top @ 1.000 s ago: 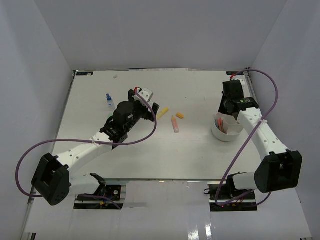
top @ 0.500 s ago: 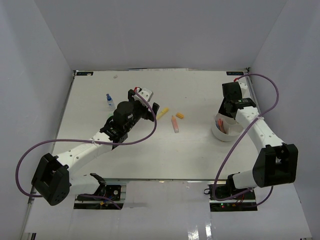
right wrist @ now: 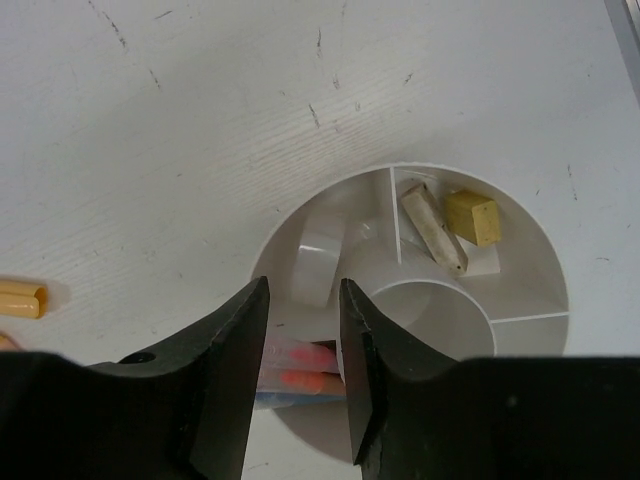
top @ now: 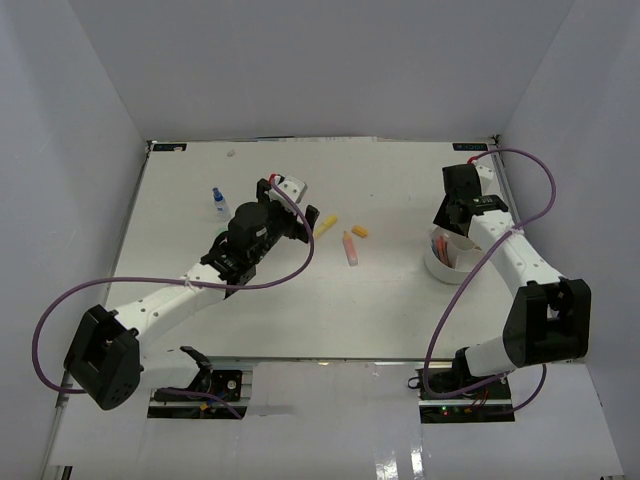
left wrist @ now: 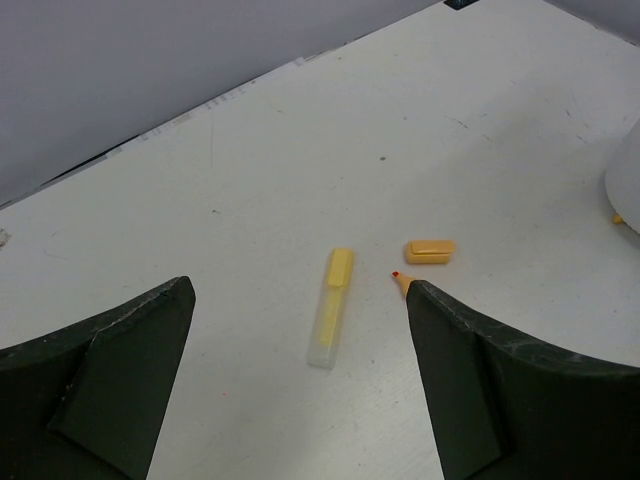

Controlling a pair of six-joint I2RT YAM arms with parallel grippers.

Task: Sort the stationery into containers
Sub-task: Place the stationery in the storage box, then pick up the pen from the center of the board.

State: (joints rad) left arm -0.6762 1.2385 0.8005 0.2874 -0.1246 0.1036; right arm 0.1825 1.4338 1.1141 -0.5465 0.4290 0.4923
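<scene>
Right wrist view looks down into the white tub [right wrist: 440, 320] at the right side of the counter [right wrist: 200, 100]. I see a tape ring [right wrist: 318, 262] in one compartment, two erasers [right wrist: 472, 217] in the next, and pink pens [right wrist: 300, 368] lower down. My right gripper [right wrist: 303, 300] hovers over the tub, jaws narrow with nothing between them. My left gripper [left wrist: 300, 300] hangs with jaws wide above a yellow highlighter [left wrist: 331, 307]. A yellow cap [left wrist: 430, 250] lies just beside it, an orange pen [top: 350, 247] is nearby, and a small bottle [top: 219, 204] stands farther left.

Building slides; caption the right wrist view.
Right end effector above the round white divided tub holding a clear tape ring.
</scene>
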